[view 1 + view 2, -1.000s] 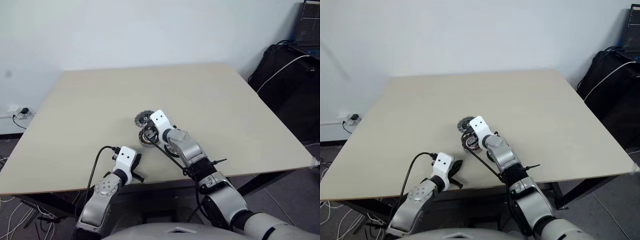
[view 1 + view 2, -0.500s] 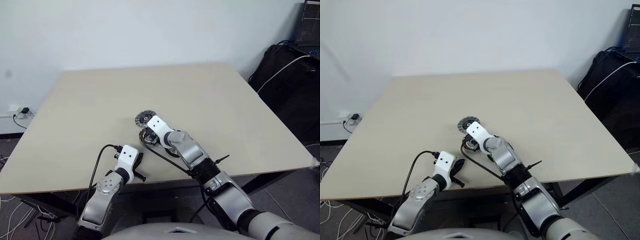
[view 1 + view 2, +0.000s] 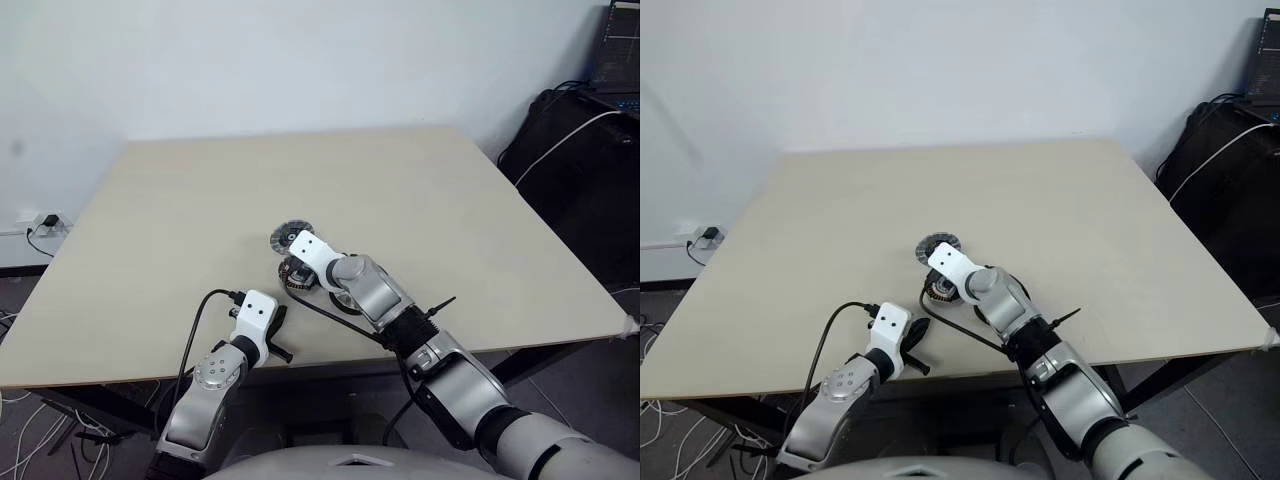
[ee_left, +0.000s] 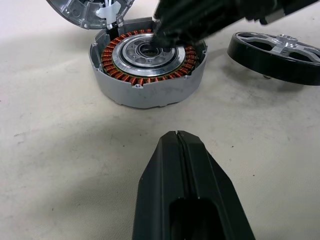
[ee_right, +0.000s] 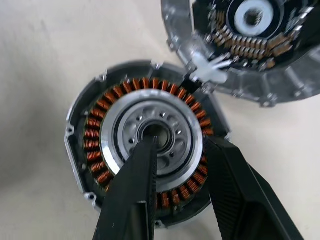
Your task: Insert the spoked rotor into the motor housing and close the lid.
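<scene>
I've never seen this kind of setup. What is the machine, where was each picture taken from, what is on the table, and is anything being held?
This is a humanoid robot with two arms, each ending in a gripper with two black fingers. Two pictures come from cameras in its head, looking down over a beige table. The other two come from a camera on each wrist.

Three parts lie on the table: a grey motor housing ringed with copper coils, a black spoked rotor beside it, and the lid, inner side up against the housing.

The right gripper is open over the housing, with one fingertip at its centre hole. The left gripper is shut and empty. Nothing appears to be held.
</scene>
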